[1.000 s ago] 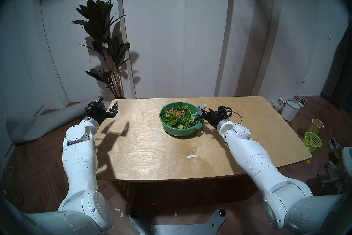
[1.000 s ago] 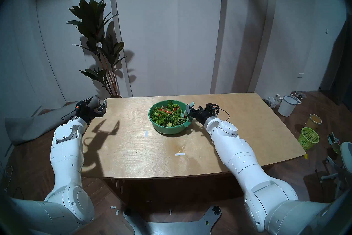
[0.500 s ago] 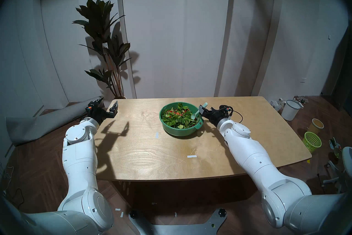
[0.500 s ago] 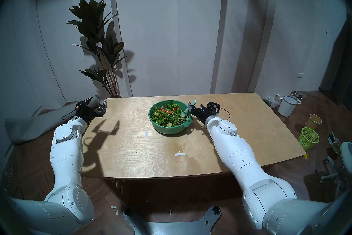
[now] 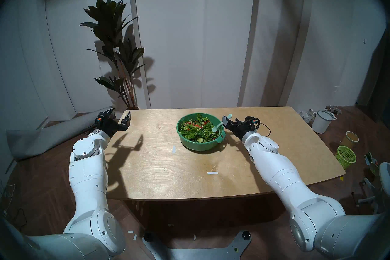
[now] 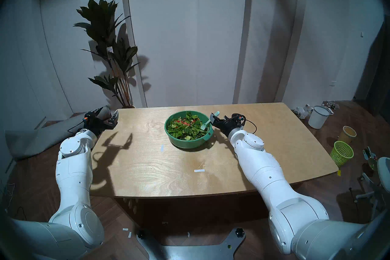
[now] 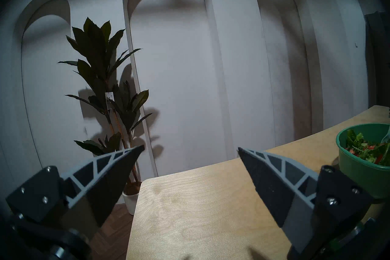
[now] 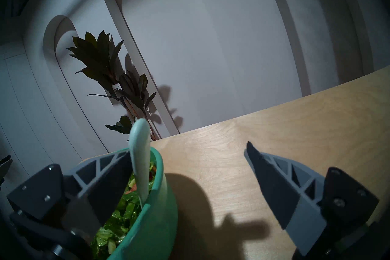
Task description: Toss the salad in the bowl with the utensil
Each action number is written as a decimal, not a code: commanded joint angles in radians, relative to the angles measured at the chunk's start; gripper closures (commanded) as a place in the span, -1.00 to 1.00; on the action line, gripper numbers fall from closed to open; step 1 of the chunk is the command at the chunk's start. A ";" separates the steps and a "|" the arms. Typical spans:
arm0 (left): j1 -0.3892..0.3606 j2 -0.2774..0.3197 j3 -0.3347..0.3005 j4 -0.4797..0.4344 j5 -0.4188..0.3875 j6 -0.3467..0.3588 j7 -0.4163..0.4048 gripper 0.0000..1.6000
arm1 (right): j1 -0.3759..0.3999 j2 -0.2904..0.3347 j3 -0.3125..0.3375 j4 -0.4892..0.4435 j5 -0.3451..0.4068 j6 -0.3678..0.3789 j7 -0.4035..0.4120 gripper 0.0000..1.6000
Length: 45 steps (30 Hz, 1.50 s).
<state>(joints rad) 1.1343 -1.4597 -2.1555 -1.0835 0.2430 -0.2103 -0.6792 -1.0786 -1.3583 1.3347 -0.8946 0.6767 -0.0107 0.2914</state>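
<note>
Overhead, both head views take in the whole wooden table [image 5: 160, 168], with the green bowl [image 5: 196, 144] standing toward its far side, a little left of the middle, and heaped with salad [image 5: 197, 129]; neither wrist view gives that full layout. From the left wrist only the bowl's near wall and a slice of salad show at the right edge, while the right wrist camera looks straight along the bowl's rim and shows the spoon [image 8: 140, 160] up close, its handle rising past the rim and its head sunk among the leaves. Seen from above, the spoon leans on the bowl's right rim with the handle tip poking out toward the right gripper [image 5: 226, 123]. That gripper's jaws stand wide apart and grip nothing; its left finger sits just beside the spoon handle over the rim, though whether they touch cannot be told. At the table's far left corner the left gripper [image 7: 191, 151] hangs with jaws equally wide and empty, well apart from the bowl. Bare tabletop stretches between the two arms and in front of the bowl.
</note>
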 commanded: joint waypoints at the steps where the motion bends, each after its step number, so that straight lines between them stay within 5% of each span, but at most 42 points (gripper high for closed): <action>1: -0.019 0.005 0.001 -0.017 -0.003 0.001 0.001 -1.00 | 0.015 0.014 0.005 -0.011 -0.010 -0.019 0.002 -1.00; 45: -0.015 0.012 0.013 -0.015 -0.015 0.001 0.009 -1.00 | 0.021 0.024 -0.015 -0.120 -0.062 -0.051 0.056 -1.00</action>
<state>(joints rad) 1.1381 -1.4525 -2.1435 -1.0825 0.2308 -0.2094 -0.6720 -1.0805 -1.3295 1.3099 -0.9690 0.6103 -0.0514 0.3539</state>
